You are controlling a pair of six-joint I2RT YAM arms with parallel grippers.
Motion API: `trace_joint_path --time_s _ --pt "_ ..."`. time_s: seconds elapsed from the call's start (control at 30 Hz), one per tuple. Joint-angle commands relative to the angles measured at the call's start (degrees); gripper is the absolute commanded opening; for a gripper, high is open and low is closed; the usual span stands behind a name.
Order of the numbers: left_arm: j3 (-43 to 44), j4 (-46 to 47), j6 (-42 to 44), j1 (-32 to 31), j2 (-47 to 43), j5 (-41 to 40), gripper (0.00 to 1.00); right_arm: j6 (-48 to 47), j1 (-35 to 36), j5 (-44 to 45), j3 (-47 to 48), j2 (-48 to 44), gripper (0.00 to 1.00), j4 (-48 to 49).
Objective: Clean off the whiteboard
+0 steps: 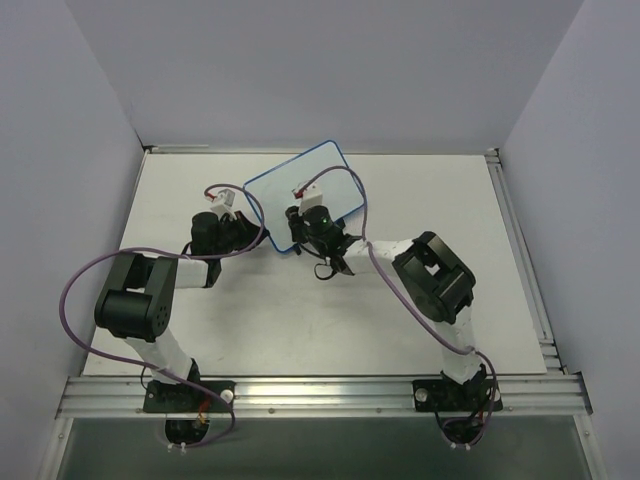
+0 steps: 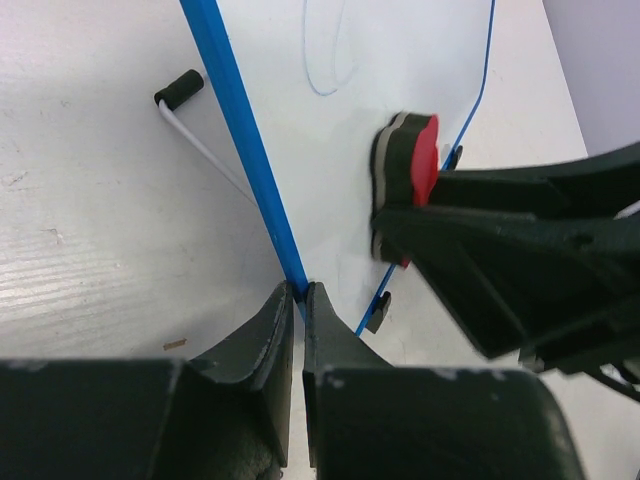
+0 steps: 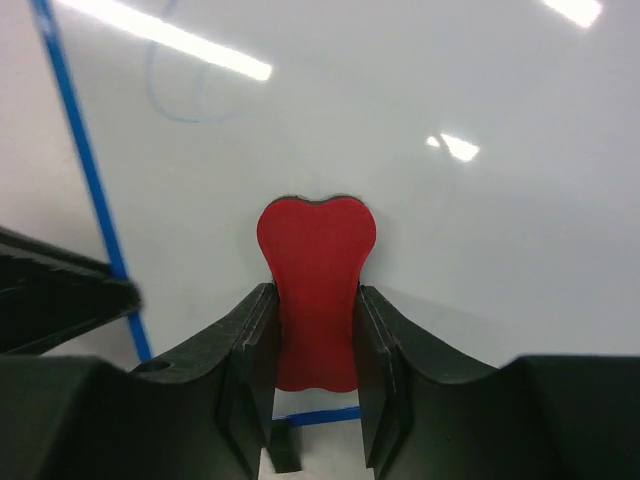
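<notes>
The whiteboard (image 1: 300, 185) is a white board with a thin blue rim, lying tilted at the back middle of the table. A faint blue scribble (image 2: 325, 60) shows on it, also in the right wrist view (image 3: 180, 95). My left gripper (image 2: 300, 292) is shut on the board's blue left rim (image 2: 245, 150), near a corner. My right gripper (image 3: 315, 335) is shut on the red eraser (image 3: 315, 290) and holds it flat against the board's surface (image 3: 450, 200). The eraser also shows in the left wrist view (image 2: 410, 165), edge on.
A black foot (image 2: 180, 88) on a white wire sticks out from under the board's left side. Another black foot (image 2: 378, 312) sits at the board's near edge. Grey walls enclose the table; a metal rail (image 1: 320, 392) runs along the front.
</notes>
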Motion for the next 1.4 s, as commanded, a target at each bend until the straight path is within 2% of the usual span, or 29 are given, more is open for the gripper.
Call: trace_joint_path --time_s 0.0,0.2,0.37,0.5,0.73,1.0,1.2,1.37 --pt "1.13 0.58 2.14 -0.75 -0.57 1.26 0.02 1.29 -7.69 2.15 -4.93 0.86 0.04 -3.95" --pt "1.13 0.49 2.23 -0.83 -0.57 1.08 0.02 1.03 -11.48 3.56 -7.83 -0.54 0.04 -3.42" --pt "1.22 0.49 2.23 -0.92 -0.48 1.17 0.02 1.03 -11.57 3.73 -8.18 -0.55 0.04 -2.9" --pt "1.22 0.41 2.23 -0.92 -0.48 1.17 0.02 0.68 -8.67 4.34 -7.49 0.77 0.04 -2.28" --pt "1.22 0.32 2.32 -0.92 -0.39 1.08 0.02 1.82 1.77 6.37 -4.23 3.58 0.04 -1.58" --pt "1.22 0.23 2.32 -0.92 -0.39 1.08 0.02 3.84 7.77 6.81 -0.55 5.52 0.04 -1.05" --pt "1.22 0.23 2.32 -1.01 -0.48 0.99 0.02 4.02 7.95 9.53 -1.68 4.38 0.04 -0.87" --pt "1.22 0.23 2.32 -1.01 -0.48 1.17 0.02 4.36 2.95 10.59 -5.02 2.62 0.04 0.09"
